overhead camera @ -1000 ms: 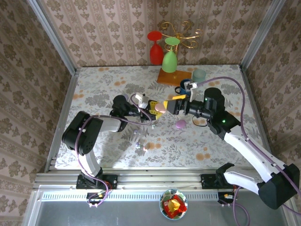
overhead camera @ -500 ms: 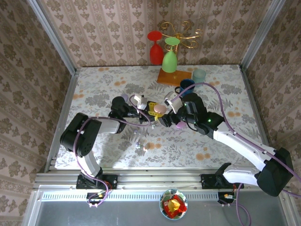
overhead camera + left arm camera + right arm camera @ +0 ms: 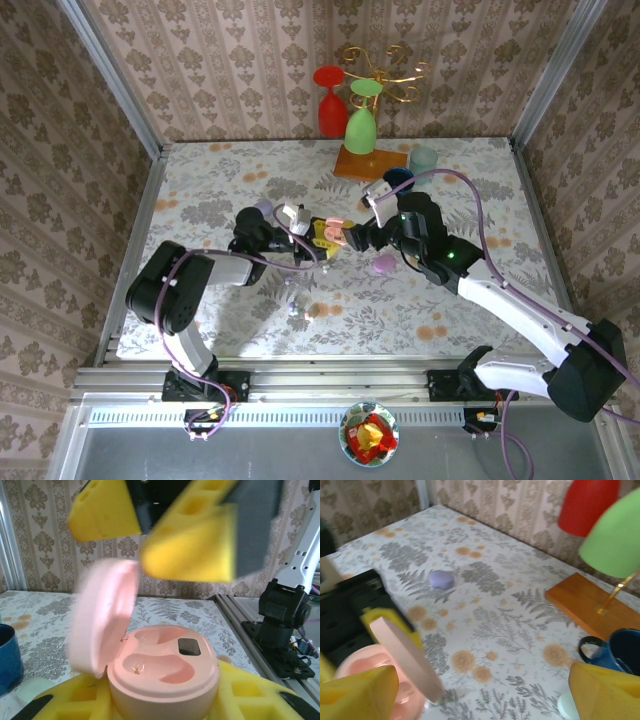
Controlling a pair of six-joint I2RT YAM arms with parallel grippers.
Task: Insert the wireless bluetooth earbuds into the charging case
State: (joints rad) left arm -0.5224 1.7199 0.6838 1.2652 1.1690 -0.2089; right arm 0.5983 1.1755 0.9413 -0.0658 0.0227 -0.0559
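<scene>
The left hand [image 3: 320,236] is clamped on the open pink charging case [image 3: 163,674], whose two wells sit empty, so nothing is inserted yet. The right hand [image 3: 354,237] hovers just above it, spread wide and holding nothing. The earbuds [image 3: 303,311] lie on the counter [image 3: 200,190], nearer the arm bases.

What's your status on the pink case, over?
Left gripper shut on pink case, lid open. Both wells empty. Right gripper open, poised just above the case, holding nothing.
</scene>
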